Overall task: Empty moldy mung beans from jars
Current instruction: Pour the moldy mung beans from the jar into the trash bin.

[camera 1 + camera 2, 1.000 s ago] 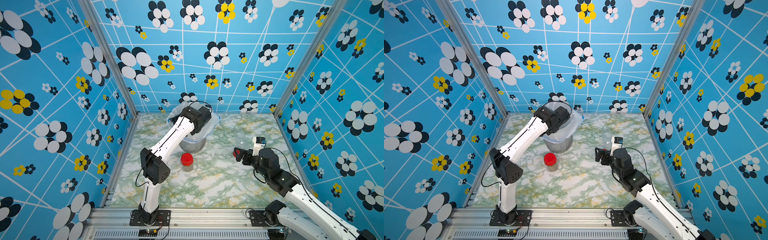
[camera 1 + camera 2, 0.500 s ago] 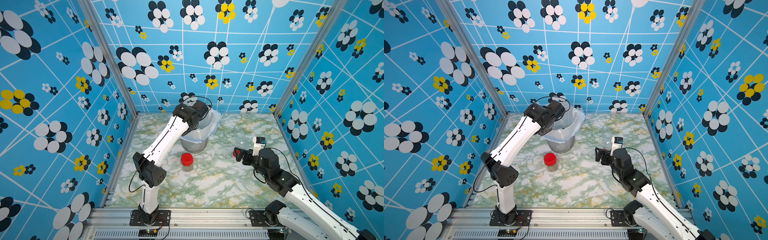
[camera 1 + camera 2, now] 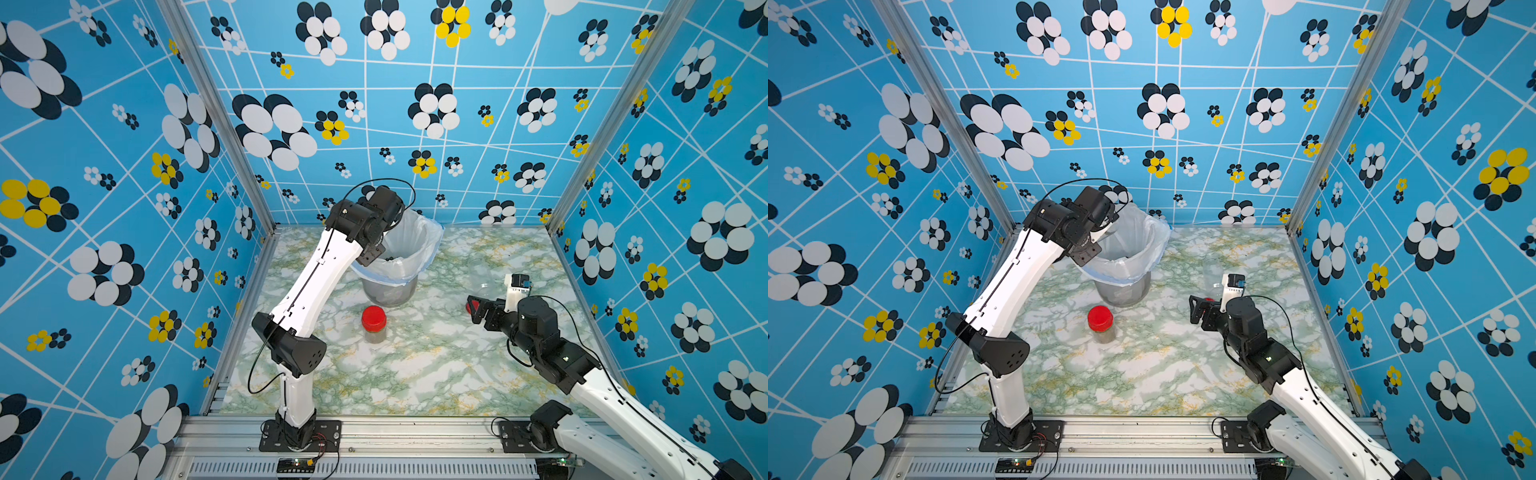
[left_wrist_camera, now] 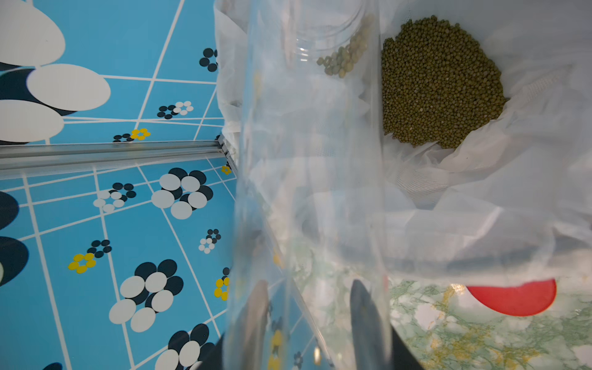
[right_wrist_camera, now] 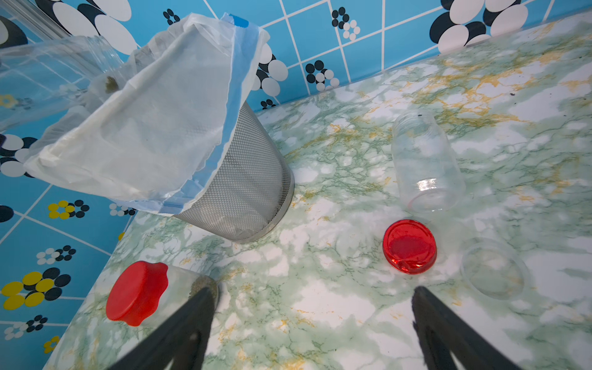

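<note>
mung beans, tiny and olive-green (image 4: 439,83), lie mostly as one heap at the bottom of the white plastic bag (image 4: 480,198) that lines the grey mesh bin (image 5: 243,192). only a few of them sit near the mouth of the clear plastic jar with no lid (image 4: 314,153). this jar is tipped over the bin: its long axis runs from the left claw (image 4: 307,285) down into the bag, mouth away from the claw. the left claw is closed on the jar body, one finger on each side. i judge that this jar is almost emptied.

the short clear jar with a red screw lid (image 3: 373,326) stands upright on the marble-patterned bench (image 3: 415,374), in front of the bin and between the two arms, with beans inside. the right claw (image 5: 312,291) hangs wide open and holds nothing; the lidded jar lies to the robot's left of it, apart. close before this claw lie a loose red lid (image 5: 409,246) and an empty clear jar on its side (image 5: 426,163). the right arm is free, so it seems the better one for the lidded jar.
</note>
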